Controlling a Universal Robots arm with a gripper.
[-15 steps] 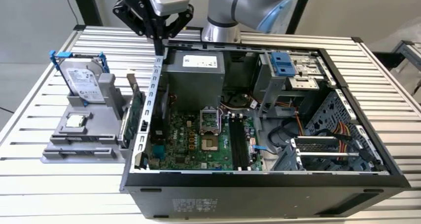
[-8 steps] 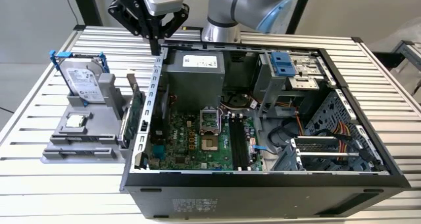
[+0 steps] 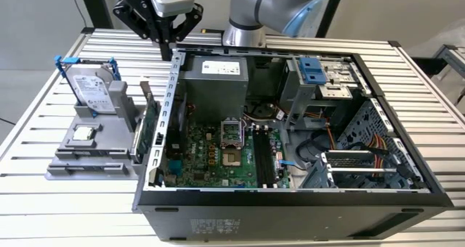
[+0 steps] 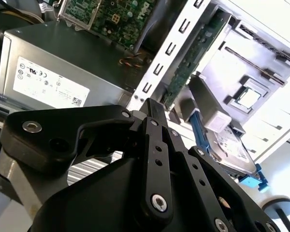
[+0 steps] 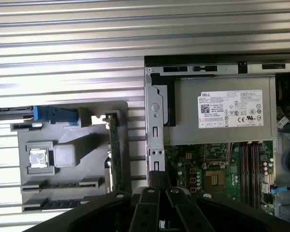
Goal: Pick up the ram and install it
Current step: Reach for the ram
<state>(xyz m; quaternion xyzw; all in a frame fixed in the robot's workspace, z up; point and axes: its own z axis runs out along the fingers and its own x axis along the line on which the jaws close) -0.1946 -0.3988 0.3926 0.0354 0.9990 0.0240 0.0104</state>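
Exterior view: one gripper (image 3: pixel 169 47), fingers clenched on nothing, hangs above the computer case (image 3: pixel 291 214); one ram (image 3: pixel 150 130) stands just outside that case.

The gripper (image 5: pixel 158 180), fingers pressed together and empty, hung over the case (image 5: pixel 154 116) wall, beside the power supply. The ram (image 5: pixel 115 154) stood on edge in the grey holder (image 5: pixel 89 159), at the front. A chip (image 5: pixel 38 158) lay in the holder too. The power supply (image 5: pixel 186 116) sat inside the case.
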